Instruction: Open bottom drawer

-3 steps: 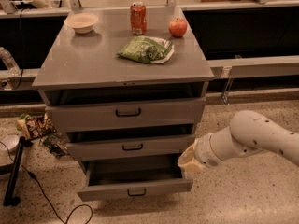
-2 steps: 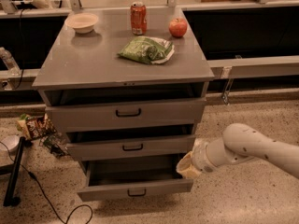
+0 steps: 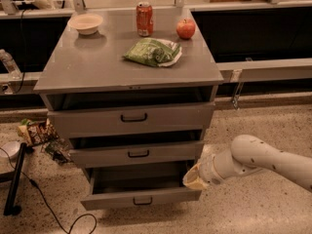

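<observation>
**Bottom drawer stands out; the arm sinks toward its corner**

The bottom drawer (image 3: 112, 198) sits at lower centre of the frame. It is the lowest of three in the grey cabinet (image 3: 97, 67), and it juts well forward of the middle drawer (image 3: 97, 156), so we look down into its dark tray. Its small black handle (image 3: 143, 201) is free, with nothing on it.

Over the last second the drawer front holds the same line, as far as we can judge. What changes is the arm (image 3: 263, 157). It drops lower at the right of the frame, and the gripper (image 3: 194, 179) slides down to the drawer's right front corner, just beside or touching its side wall (we cannot tell which). We also cannot tell whether the gripper is wide or narrow, though its tip points left toward the drawer.

We judge the opening largely done. The remaining motion looks like repositioning rather than pulling. A nudge at that corner could push the tray back in or skew it.
</observation>
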Tool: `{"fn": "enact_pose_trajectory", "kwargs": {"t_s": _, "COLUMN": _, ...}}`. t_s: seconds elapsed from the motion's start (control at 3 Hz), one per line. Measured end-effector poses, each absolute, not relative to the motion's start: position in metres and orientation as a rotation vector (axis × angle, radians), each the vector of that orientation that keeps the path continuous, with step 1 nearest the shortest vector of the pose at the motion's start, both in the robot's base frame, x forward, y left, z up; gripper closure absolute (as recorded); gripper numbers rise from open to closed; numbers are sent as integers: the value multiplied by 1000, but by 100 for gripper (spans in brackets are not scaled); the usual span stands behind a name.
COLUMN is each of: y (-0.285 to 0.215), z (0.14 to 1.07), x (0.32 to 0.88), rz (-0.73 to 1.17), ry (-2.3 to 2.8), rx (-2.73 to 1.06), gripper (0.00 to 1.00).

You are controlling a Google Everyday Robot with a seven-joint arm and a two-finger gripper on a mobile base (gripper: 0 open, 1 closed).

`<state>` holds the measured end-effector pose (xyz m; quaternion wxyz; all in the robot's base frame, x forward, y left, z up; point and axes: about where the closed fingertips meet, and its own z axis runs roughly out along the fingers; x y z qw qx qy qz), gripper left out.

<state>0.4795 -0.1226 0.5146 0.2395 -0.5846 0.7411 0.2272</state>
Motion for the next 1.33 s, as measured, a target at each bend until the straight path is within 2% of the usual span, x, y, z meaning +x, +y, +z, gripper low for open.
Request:
{"fn": "enact_pose_trajectory", "kwargs": {"t_s": 0.67, "y": -124, "z": 443, "x": 502, "rz": 672, "ry": 2005, "rx": -1534, "gripper": 100}}
{"fn": "enact_pose_trajectory", "kwargs": {"t_s": 1.33, "y": -108, "z": 345, "x": 574, "rz": 648, "ry": 1895, "rx": -1582, "gripper": 100}}
